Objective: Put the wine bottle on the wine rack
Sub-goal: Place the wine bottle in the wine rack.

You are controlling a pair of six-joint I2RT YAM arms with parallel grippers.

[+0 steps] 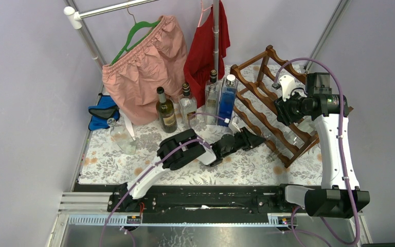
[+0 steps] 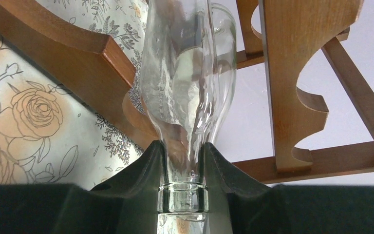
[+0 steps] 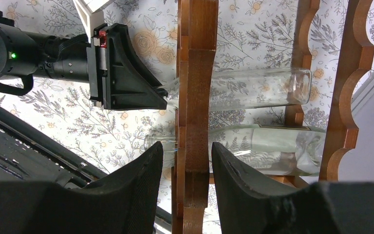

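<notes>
Risks, L to R: the left gripper [image 2: 182, 155] has the clear wine bottle [image 2: 185, 73] by the neck only, w/ the body sticking out long into the wine rack [image 2: 292, 73]. Smooth glass + long lever, so the bottle could twist or slide in the pads if its body knocks a scalloped rail. Letting go before the body sits in a scallop would prob. let it roll off or drop btwn rails. A second clear bottle [image 3: 272, 146] lies just beside it in the rack, and a sideways nudge could clink the two. On the R, if the rack isn't steadied, a push from the bottle may shove the whole frame across the cloth.

Claws: L one is clenched on the bottle neck just above the lip, both fingers touching glass. The bottle lies roughly level across the rails, base near the far rail. Can't tell if it's seated. The right gripper [image 3: 187, 163] is partly open and straddles an upright rail [image 3: 195, 73]. One finger is against the wood and a sliver of gap shows at the other, so it isn't actually clamping.
</notes>
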